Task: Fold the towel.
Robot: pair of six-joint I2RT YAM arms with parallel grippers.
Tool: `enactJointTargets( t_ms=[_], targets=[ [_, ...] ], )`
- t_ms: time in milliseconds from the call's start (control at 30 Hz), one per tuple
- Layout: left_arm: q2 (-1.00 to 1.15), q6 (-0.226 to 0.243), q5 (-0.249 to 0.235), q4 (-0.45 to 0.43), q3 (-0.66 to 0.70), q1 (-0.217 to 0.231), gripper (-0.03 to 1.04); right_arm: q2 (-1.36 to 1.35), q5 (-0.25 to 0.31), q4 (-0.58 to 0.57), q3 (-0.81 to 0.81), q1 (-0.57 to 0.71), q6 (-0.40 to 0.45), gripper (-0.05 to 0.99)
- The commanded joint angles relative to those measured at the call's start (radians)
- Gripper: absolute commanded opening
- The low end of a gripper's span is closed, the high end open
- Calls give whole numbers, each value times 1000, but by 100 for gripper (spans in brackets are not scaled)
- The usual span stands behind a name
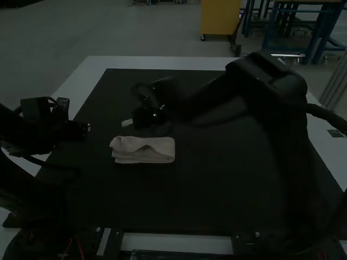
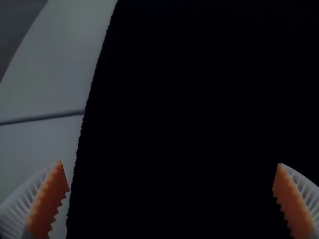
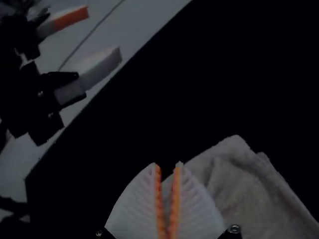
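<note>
Towel (image 1: 143, 153), pale, lying left of the centre of the high view on a dark mat (image 1: 217, 189) laid over a white table (image 1: 162, 62). The cloth is folded into a compact, roughly rectangular bundle, its long side running from left to right; layered edges show along the near side, and a raised ripple crosses the upper layer towards the far side. The right end is smooth and rounded, whereas the upper layer bulges at the far left corner. Right gripper (image 1: 127, 123): situated left of centre in the upper half of the frame, just beyond the towel's far edge and apart from it, its arm extending inward from the right side. In the right wrist view, the fingers of this right gripper (image 3: 167, 167) are brought nearly together, empty, with a narrow gap between the orange pads (image 3: 175, 194); part of the towel appears behind one finger. Left gripper (image 1: 87, 128): situated at the left of the high view, near the mat's left edge and well apart from the towel. Its white, ribbed fingers (image 2: 22, 201) are spread wide and released, with nothing between them.
</note>
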Motion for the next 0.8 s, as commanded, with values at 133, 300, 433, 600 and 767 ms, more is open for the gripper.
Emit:
enactJointTargets(
  t_ms=[133, 300, 433, 600, 767],
  targets=[
    [-17, 8, 1, 6, -8, 1, 97, -52, -23, 72, -114, -34, -13, -2],
    [-17, 8, 6, 6, -8, 1, 97, -46, -23, 152, -170, -31, -7, -2],
    [-17, 8, 9, 6, -12, 1, 97, -22, -25, 194, -187, -28, -2, -2],
    [-17, 5, 9, 6, -15, 1, 97, 24, -25, 244, -196, -25, 8, -2],
    [-17, -3, 17, 7, -8, 1, 97, 64, -26, 299, -193, -25, 19, -2]
  ],
)
